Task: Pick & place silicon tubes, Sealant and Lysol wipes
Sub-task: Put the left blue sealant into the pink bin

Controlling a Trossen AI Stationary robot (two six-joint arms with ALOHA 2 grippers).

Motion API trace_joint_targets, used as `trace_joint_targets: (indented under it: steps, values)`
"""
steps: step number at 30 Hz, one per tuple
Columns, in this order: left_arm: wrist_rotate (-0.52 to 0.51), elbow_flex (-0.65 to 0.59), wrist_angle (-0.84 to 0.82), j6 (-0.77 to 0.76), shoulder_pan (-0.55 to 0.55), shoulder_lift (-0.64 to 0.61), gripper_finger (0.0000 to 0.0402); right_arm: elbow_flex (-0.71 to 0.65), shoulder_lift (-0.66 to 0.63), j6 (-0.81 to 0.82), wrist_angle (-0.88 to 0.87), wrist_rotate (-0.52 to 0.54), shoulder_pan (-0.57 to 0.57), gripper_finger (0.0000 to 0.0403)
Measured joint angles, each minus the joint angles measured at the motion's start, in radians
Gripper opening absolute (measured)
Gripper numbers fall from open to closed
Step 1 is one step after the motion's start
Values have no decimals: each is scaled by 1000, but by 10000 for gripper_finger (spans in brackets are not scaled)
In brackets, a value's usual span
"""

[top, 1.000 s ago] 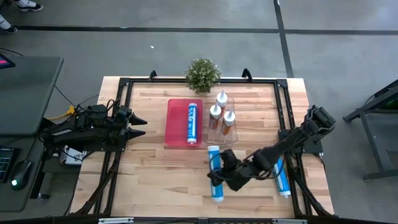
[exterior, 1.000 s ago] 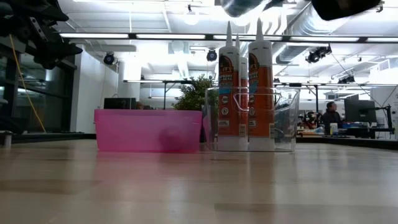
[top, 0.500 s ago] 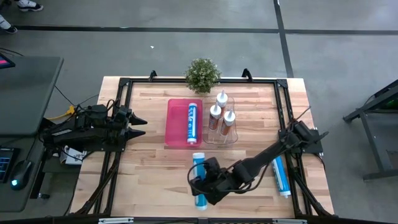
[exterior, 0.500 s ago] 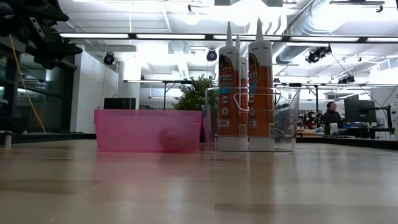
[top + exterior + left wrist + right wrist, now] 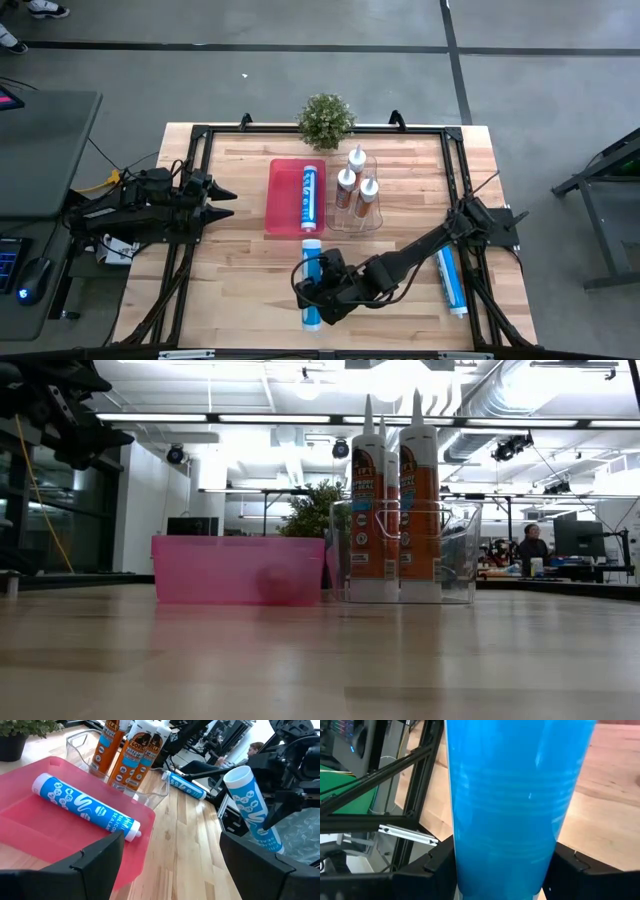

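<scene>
My right gripper (image 5: 322, 290) reaches in from the table's right and is shut on a blue sealant tube (image 5: 310, 280) over the near middle of the table. The tube fills the right wrist view (image 5: 510, 805) and also shows in the left wrist view (image 5: 250, 805). A second blue tube (image 5: 309, 197) lies flat in the pink tray (image 5: 280, 205). A third (image 5: 452, 285) lies on the table at the near right. Three orange-labelled tubes (image 5: 357, 185) stand upright in a clear bin (image 5: 372, 220). My left gripper (image 5: 222, 205) is open and empty at the table's left. My right gripper pinches the blue tube's body (image 5: 470, 845) between its two fingers (image 5: 432, 867), about the middle of its length. The fingers come from the table's right and lie across the tube. The tube is lifted clear of the table and tilted, its open white end (image 5: 237, 775) up.
A small potted plant (image 5: 325, 120) stands at the far edge behind the tray. A black frame (image 5: 200, 135) runs round the tabletop. The low view shows the pink tray (image 5: 240, 570) and the clear bin (image 5: 405, 555) across bare wood.
My right gripper has carried the blue tube toward the table's left, from the near right of centre to just near of the pink tray. The tube has stayed lifted and in the hold.
</scene>
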Motion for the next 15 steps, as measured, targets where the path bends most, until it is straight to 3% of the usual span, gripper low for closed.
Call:
trace_joint_targets:
  steps: [15]
  values:
    - [15,0,-6,-2,0,0,324,-2,0,-73,6,-2,-20,209]
